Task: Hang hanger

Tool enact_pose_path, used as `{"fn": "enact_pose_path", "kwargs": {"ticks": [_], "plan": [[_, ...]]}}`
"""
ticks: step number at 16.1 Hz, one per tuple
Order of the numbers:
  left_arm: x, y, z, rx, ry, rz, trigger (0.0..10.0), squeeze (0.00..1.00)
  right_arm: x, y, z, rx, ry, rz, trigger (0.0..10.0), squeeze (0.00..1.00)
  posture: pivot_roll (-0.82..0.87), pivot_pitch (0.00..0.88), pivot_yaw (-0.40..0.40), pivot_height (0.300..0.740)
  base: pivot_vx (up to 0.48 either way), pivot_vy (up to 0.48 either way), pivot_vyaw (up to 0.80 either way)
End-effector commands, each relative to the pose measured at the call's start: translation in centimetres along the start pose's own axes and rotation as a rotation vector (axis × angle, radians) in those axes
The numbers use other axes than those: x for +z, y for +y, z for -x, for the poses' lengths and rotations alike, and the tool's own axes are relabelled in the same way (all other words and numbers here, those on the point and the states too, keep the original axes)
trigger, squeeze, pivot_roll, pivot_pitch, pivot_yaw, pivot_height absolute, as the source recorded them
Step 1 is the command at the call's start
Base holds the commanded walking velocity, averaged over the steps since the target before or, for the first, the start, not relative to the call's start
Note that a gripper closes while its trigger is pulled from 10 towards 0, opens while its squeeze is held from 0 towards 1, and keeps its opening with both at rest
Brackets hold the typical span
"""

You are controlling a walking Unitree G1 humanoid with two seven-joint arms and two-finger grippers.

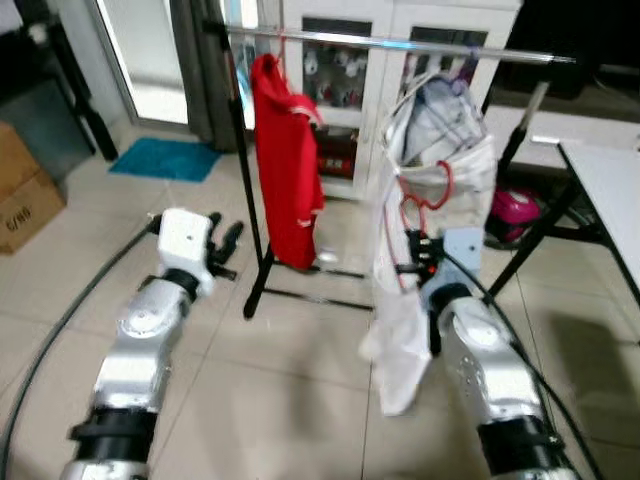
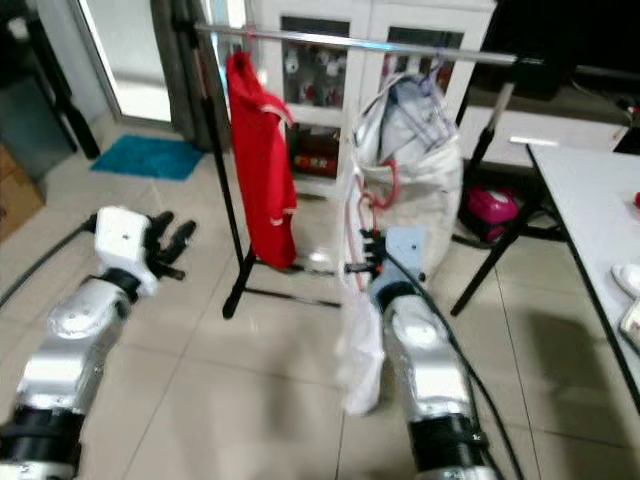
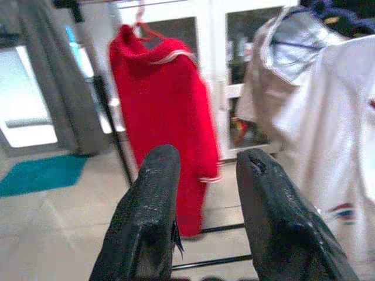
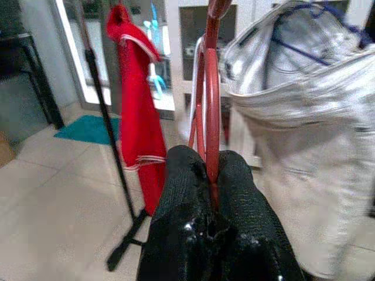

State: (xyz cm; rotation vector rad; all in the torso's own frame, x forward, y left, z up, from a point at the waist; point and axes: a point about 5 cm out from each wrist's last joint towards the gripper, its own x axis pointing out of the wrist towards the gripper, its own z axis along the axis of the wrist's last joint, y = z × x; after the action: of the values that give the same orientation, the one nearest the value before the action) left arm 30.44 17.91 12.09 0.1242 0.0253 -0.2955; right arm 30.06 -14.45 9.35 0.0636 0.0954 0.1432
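Note:
My right gripper [image 4: 206, 161] is shut on the lower part of a red hanger [image 4: 211, 88]. It holds the hanger up just in front of the clothes rail [image 1: 400, 42]. A white garment [image 1: 398, 330] droops from the hanger beside my right arm, reaching towards the floor. On the rail hang a red shirt [image 1: 288, 170] to the left and a pale garment on a blue hanger [image 1: 440, 120] to the right. My left gripper [image 1: 228, 245] is open and holds nothing, low and left of the rack's black upright, pointing at the red shirt [image 3: 167, 111].
The rack's black foot [image 1: 300, 295] lies across the tiles between my arms. A white table [image 1: 610, 190] stands at the right with a pink object [image 1: 512, 212] beneath it. A teal mat [image 1: 165, 158] and a cardboard box [image 1: 20, 195] lie to the left. A glass-door cabinet [image 1: 340, 70] stands behind the rail.

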Motion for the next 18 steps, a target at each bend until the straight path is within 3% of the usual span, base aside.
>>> {"fn": "enact_pose_path", "kwargs": {"ticks": [1, 5, 15, 18], "plan": [[0.37, 0.3, -0.08, -0.001, -0.005, -0.008, 10.0, 0.0, 1.07, 0.19, -0.22, 0.014, -0.046, 0.004, 10.0, 0.0, -0.07, 0.0, -0.008, 0.74, 0.405, 0.0, 0.0], [0.42, 0.16, -0.24, -0.007, -0.005, -0.007, 10.0, 0.0, 1.08, 0.15, -0.28, 0.017, -0.045, -0.008, 10.0, 0.0, -0.07, 0.0, -0.01, 0.74, 0.408, 0.0, 0.0], [0.51, 0.24, -0.36, -0.022, 0.003, -0.056, 10.0, 0.0, 1.6, -0.06, -0.94, 0.026, -0.003, 0.074, 10.0, 0.0, -0.06, 0.0, -0.017, 0.74, 0.407, 0.0, 0.0], [0.42, 0.11, -0.22, -0.028, 0.006, -0.059, 10.0, 0.0, 1.56, -0.07, -0.88, 0.04, 0.01, 0.094, 10.0, 0.0, -0.06, 0.0, -0.023, 0.74, 0.407, 0.0, -0.68]]}}
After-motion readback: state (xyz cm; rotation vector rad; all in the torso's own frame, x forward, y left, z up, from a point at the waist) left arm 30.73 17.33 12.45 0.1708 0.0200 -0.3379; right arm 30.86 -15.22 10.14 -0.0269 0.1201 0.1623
